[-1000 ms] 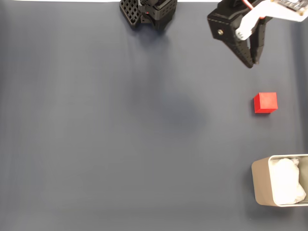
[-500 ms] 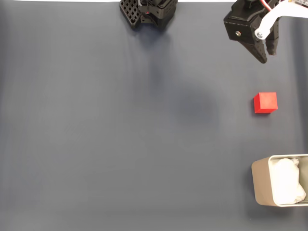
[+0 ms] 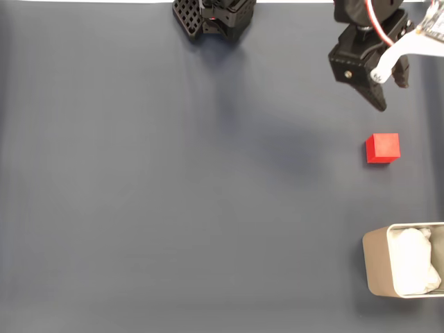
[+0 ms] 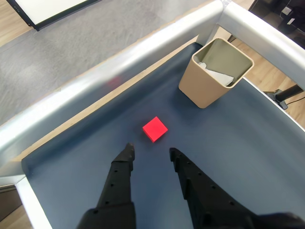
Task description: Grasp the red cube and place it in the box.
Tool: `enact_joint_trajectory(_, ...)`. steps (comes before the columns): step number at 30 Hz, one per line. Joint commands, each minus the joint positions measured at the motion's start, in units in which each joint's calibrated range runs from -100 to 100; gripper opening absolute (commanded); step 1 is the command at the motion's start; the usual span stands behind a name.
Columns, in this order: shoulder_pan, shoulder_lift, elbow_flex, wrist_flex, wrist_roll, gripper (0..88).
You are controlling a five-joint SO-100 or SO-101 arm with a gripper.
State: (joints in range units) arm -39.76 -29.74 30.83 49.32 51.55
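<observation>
The red cube [image 3: 383,148], a small matte block with plain faces and crisp edges, sits on the smooth dark grey mat of the bench [image 3: 173,208], well apart from the beige box [image 3: 378,269] with rounded corners, thin walls and crumpled white lining. In the wrist view the tool [image 4: 150,153], made of ridged black plastic, has its two fingers spread with nothing between them, the cube [image 4: 155,129] lying just beyond the tips and the box [image 4: 209,81] further off by the silvery metal rail [image 4: 119,62]; no writing can be read.
</observation>
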Motion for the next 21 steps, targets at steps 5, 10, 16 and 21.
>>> enact_joint_trajectory(5, 2.48, 0.45, 6.67, -10.64, 1.32, 23.6)
enact_joint_trajectory(10, 3.83, 1.49, 9.86, -14.73, 2.15, 26.5)
enact_joint_trajectory(16, 4.54, 4.27, 10.23, -18.83, 2.69, 29.7)
enact_joint_trajectory(21, 4.39, 6.26, 10.96, -22.44, 3.13, 31.6)
